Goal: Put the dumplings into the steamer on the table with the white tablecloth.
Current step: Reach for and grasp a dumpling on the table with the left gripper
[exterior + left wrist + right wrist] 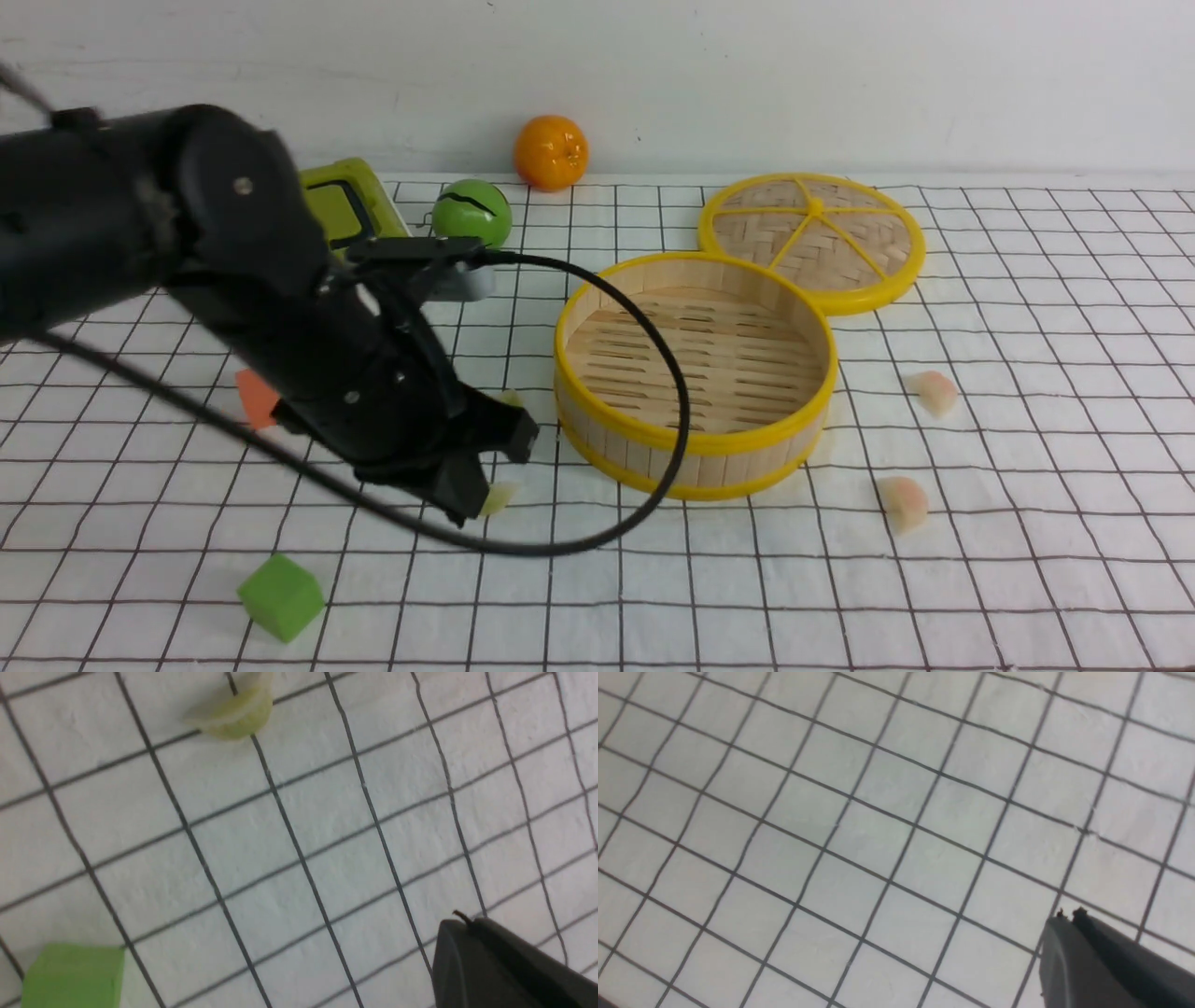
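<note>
Near left, green cube (280, 595). Next, left tool (470, 504), pressed together, gripping nothing. Just right of its tip but apart, green dumpling (497, 499) on the white tablecloth (1027, 579), long axis roughly left-right. Farther right, steamer (693, 441).

Plain off-white wall (840, 75) at the back, faintly scuffed, in soft even light.

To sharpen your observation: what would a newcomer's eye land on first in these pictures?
Probably the bulky black left arm, filling the front view's left foreground over the white grid-lined tablecloth. Next, the round bamboo-slat steamer with bright yellow rims sits empty at centre, its flat woven lid lying just behind it to the right. An orange fruit stands by the back wall.
</note>
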Motion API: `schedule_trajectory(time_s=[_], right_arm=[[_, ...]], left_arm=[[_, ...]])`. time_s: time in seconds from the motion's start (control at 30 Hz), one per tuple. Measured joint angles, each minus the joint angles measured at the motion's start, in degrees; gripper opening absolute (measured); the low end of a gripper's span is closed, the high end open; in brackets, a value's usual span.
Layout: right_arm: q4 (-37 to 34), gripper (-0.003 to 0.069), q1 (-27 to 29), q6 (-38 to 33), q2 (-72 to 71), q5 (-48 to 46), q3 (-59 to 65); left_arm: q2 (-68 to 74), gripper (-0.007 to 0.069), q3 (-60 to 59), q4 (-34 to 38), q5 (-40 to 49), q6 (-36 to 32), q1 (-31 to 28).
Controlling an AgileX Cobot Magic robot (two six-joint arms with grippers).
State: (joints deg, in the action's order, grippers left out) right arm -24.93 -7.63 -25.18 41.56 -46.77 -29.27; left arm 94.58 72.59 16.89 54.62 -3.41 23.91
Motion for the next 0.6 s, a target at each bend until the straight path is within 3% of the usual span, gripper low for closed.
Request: schedule_trajectory(time_s=[0.1,0.27,0.3,0.33,0.43,0.47,0.6], right_arm=[[-0.6,0.0003,-1.0,-1.5,0.1,0.6,0.0],[-1.4,0.0003,-1.5,-1.9,0.1,6.2,4.1],[-1.5,0.0003,-1.5,-1.9,0.1,7.3,5.3],[-1.5,0.0003,-1.5,-1.9,0.1,7.4,5.4],[-1.9,0.0003,-1.5,-1.9,0.1,8.8,5.7],[-1.9,0.0003,-1.5,-1.9,0.1,8.9,5.7],[-1.9,0.0006,-1.5,-1.9,0.1,10.5,5.7]], left_arm=[[6.0,0.0002,4.9,-2.0,0.5,-0.6,0.0],[13.8,0.0171,11.4,-9.0,0.1,-2.1,0.0],[15.3,0.0247,12.0,-10.8,-1.1,-4.1,0.0],[15.4,0.0247,12.0,-10.8,-1.2,-4.1,0.0],[17.6,0.0337,12.3,-11.1,-2.5,-10.9,0.0],[17.8,0.034,12.3,-11.1,-2.5,-11.4,0.0],[21.1,0.0342,12.4,-9.7,-3.0,-23.8,0.0]])
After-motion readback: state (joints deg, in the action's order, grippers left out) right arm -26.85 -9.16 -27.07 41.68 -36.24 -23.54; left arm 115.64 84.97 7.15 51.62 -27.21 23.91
